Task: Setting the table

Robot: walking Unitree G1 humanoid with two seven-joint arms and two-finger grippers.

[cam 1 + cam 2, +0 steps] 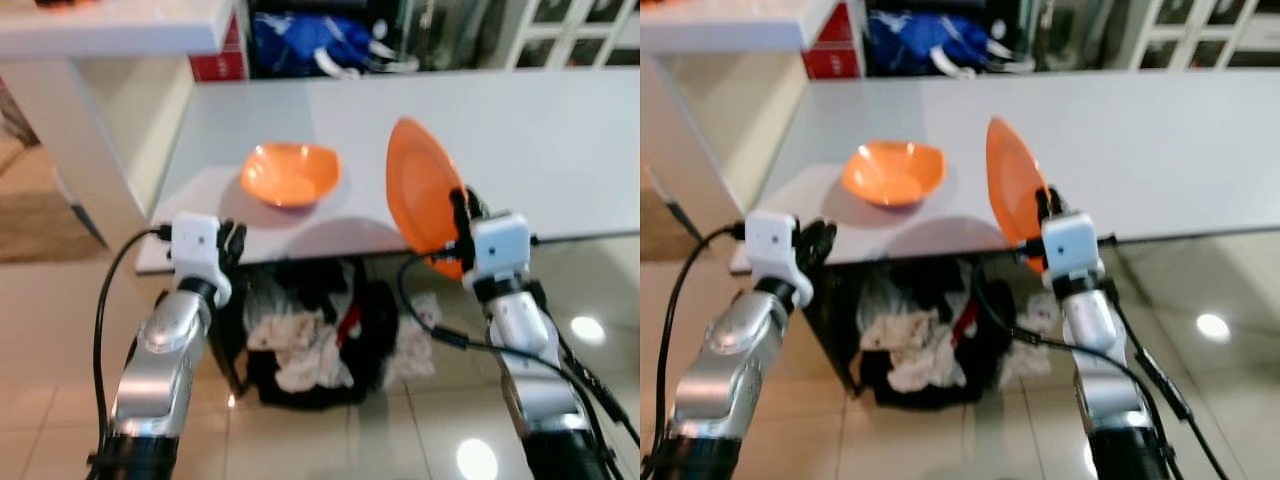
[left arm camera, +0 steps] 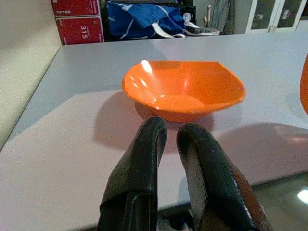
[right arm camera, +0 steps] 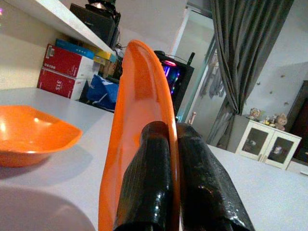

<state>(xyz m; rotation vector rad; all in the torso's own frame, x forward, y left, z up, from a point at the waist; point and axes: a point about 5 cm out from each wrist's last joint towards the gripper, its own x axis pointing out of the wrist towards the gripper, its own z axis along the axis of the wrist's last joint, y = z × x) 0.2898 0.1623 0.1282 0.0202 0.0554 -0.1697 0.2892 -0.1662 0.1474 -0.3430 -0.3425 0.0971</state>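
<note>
— Nearest to us, what do we have?

— Our two silver arms rise from the lower edge of the head views. Between them, on the tiled floor under the desk edge, we see a dark basket (image 1: 300, 385) heaped with crumpled light and dark cloth.

— And the left claw (image 1: 232, 245)?

— It sits just at the near edge of the desk (image 1: 560, 150), off to the left. In its wrist view we see both fingers (image 2: 144, 168) almost together with only a thin gap and nothing between them, so we call it closed and empty. It points at the orange bowl (image 1: 290, 174).

— The right claw (image 1: 462, 225)?

— It is raised at the near desk edge, to the right of the bowl, and pinches an orange plate (image 1: 420, 190). Its wrist view shows one finger on each face of the plate (image 3: 139, 120), clamped on the rim. We see the plate standing nearly on edge, tilted, held up over the front part of the desk and not lying flat on it.

— Where is the bowl?

— Upright on the pale grey desk, a little in from the near edge, just left of the plate and apart from it.

— Farther back?

— Beyond the far desk edge we see red boxes (image 2: 79, 19) stacked at the left, a blue bag (image 1: 305, 40) beside them, and a white cabinet (image 3: 267, 147) with glass doors at the right. A white shelf (image 1: 110, 30) juts over the left.
</note>
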